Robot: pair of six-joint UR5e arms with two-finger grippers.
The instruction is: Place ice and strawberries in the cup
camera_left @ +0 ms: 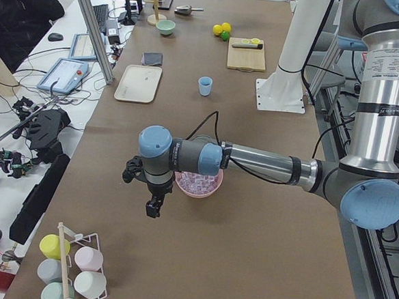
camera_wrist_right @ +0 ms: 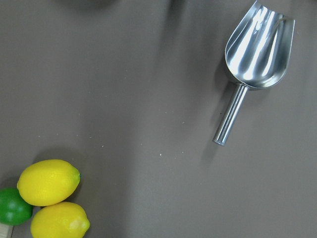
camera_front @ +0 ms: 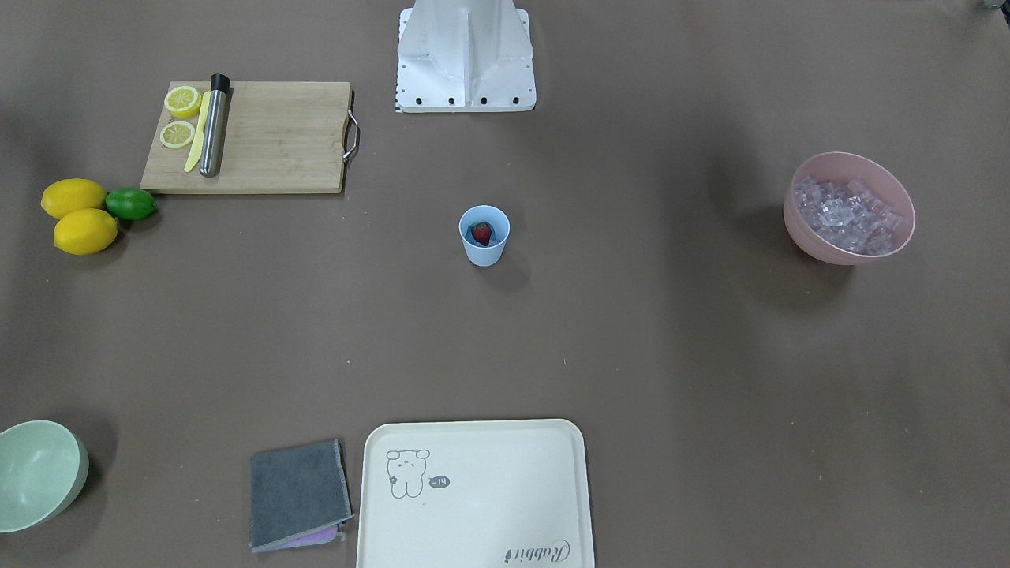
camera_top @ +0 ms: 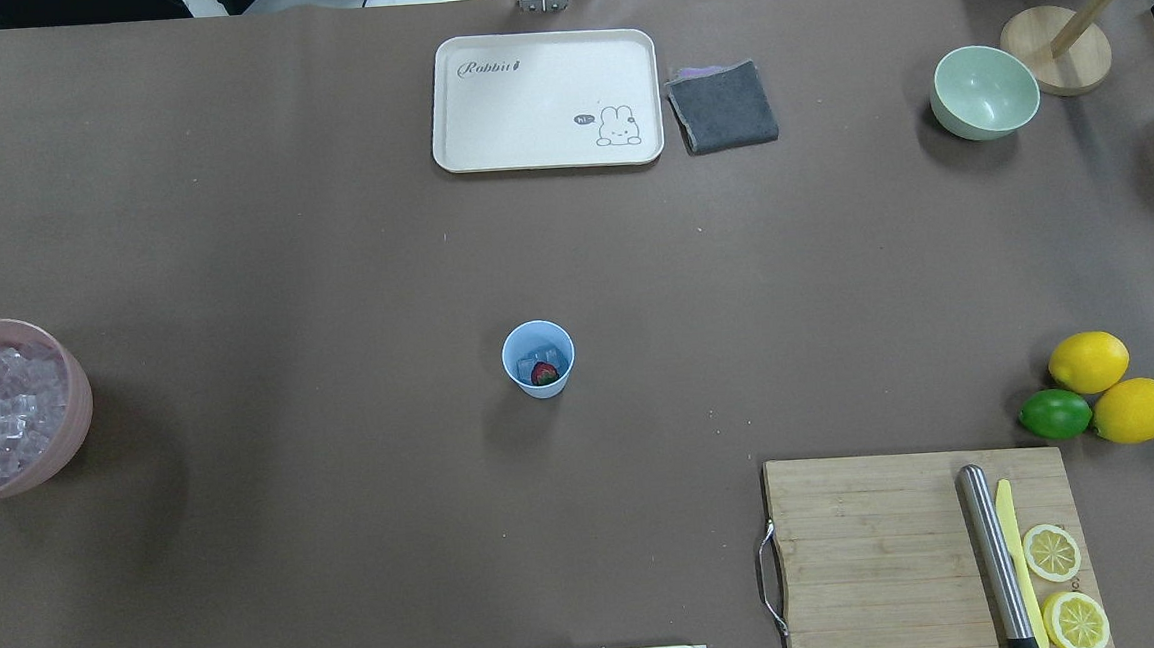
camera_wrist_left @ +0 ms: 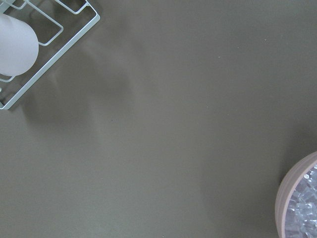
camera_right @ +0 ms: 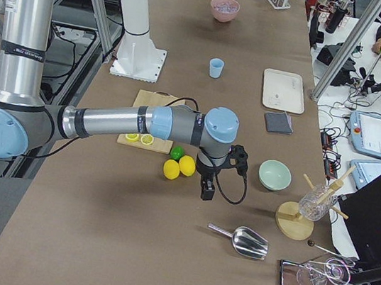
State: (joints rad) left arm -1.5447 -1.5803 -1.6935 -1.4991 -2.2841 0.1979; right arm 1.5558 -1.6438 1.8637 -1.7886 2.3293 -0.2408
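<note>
Across from the robot, in the front view, the cup (camera_front: 484, 237) stands upright in the middle of the brown bench (camera_front: 631, 355). The strawberry (camera_front: 481, 232) is inside it. The pink bowl (camera_front: 801, 229) full of ice (camera_front: 848, 211) sits well apart, at 3 o'clock from the cup. From overhead, a few clear cubes show in the cup beside the berry, and the bowl is at 9 o'clock. From the left end of the bench, the left end effector (camera_left: 154, 206) hangs just beside the bowl, and the cup lies far off at 1 o'clock; I cannot tell if its fingers are apart or together. From the right end, the right end effector (camera_right: 207, 188) hangs near the lemons (camera_right: 180, 167). The scoop (camera_right: 247, 243) is at 4 o'clock from it and the cup is far off at 12 o'clock; I cannot tell about its fingers either. The left wrist view shows flat bench, the bowl's rim at 4 o'clock and a wire rack (camera_wrist_left: 64, 34) at 10 o'clock. The right wrist view shows the scoop lying flat, its handle running from 1 o'clock to 7 o'clock. Both arms look about equally far from the cup. The cup has both things in it, so the job seems near done.
</note>
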